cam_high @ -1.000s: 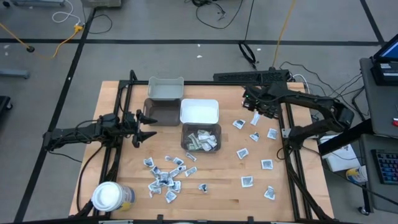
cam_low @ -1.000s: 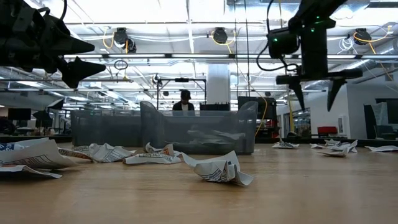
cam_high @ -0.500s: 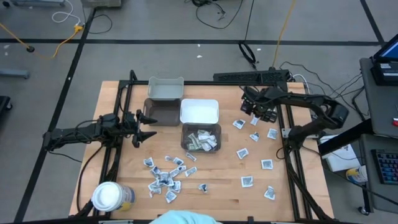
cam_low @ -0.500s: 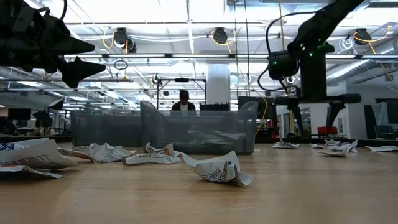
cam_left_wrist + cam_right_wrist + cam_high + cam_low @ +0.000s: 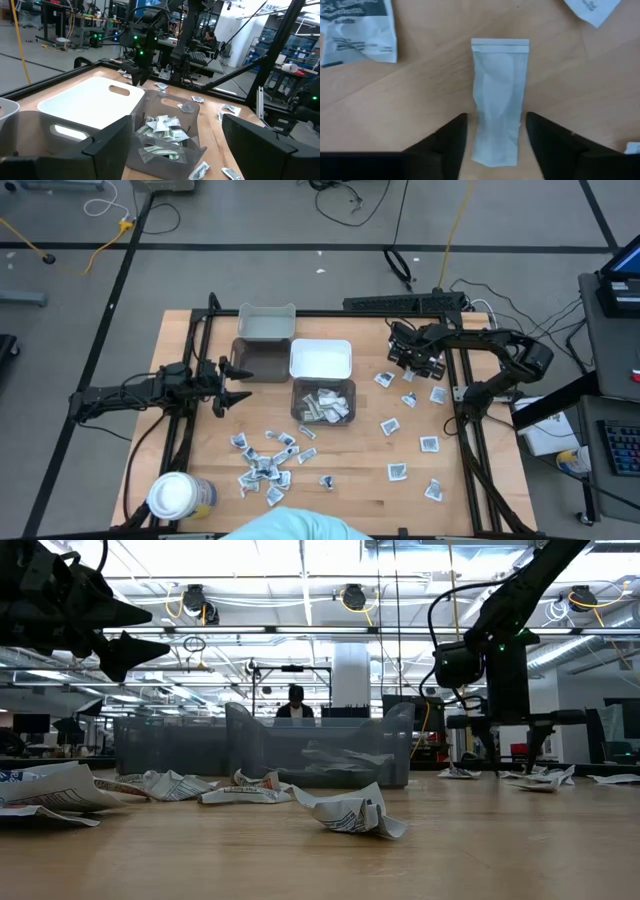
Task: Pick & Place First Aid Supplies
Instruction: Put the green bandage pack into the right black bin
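A narrow pale packet (image 5: 500,85) lies flat on the wooden table. My right gripper (image 5: 495,117) points straight down over its near end, open, with one finger on either side. The gripper stands at the table's far right (image 5: 412,365), low over the wood (image 5: 510,755). Whether the fingers touch the packet I cannot tell. More white printed packets lie around it (image 5: 410,430) and in a heap at the near left (image 5: 265,465). My left gripper (image 5: 238,383) hovers open and level at the left, holding nothing.
A clear grey bin (image 5: 322,402) holding several packets stands mid-table, with a white bin (image 5: 320,360) and two more bins (image 5: 262,345) behind it. A white-lidded jar (image 5: 175,495) stands at the near left corner. A pale turquoise shape (image 5: 290,528) shows at the near edge.
My right gripper has come down toward the table over the narrow packet, shifting a little toward the near edge, and its fingers have drawn somewhat closer together. The turquoise shape has come into the high view at the near edge.
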`<move>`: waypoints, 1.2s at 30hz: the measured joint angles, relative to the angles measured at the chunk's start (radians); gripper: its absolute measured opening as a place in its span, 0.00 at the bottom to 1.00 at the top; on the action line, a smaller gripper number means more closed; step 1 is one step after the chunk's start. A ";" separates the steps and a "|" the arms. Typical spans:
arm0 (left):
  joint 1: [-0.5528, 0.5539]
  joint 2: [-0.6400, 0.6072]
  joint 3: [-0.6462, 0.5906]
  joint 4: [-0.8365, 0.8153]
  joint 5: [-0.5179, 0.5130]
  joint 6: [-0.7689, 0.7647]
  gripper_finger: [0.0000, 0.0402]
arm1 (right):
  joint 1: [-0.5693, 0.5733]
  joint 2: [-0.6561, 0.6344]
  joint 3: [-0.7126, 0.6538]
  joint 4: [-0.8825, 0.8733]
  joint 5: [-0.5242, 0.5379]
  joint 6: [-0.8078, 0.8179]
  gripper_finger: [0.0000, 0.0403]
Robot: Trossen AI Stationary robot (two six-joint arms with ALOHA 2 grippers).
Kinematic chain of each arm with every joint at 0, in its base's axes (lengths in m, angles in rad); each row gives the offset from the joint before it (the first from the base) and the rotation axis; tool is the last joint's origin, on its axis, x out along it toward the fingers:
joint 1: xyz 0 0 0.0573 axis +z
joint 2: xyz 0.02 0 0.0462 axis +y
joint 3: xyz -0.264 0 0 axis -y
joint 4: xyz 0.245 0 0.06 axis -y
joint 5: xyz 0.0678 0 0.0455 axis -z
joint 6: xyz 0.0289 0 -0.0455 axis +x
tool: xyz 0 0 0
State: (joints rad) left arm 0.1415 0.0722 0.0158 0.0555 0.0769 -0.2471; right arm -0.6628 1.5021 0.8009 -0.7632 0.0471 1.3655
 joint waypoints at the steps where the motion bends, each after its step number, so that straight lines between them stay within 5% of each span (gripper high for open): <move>1: 0.000 0.000 0.000 0.000 0.000 0.000 0.77 | 0.000 0.000 0.000 -0.002 0.000 0.000 0.40; 10: 0.000 0.000 0.000 0.000 0.000 0.000 0.77 | 0.000 0.000 0.000 -0.004 0.030 -0.023 0.02; 19: 0.000 0.000 0.000 0.000 0.000 0.000 0.77 | -0.002 -0.045 0.038 -0.060 0.027 -0.055 0.01; 36: 0.000 0.000 0.000 0.000 0.000 0.000 0.77 | -0.086 -0.087 0.372 -0.371 0.011 -0.252 0.00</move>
State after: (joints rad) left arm 0.1413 0.0723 0.0158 0.0555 0.0769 -0.2470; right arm -0.7487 1.4151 1.1728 -1.1346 0.0581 1.1140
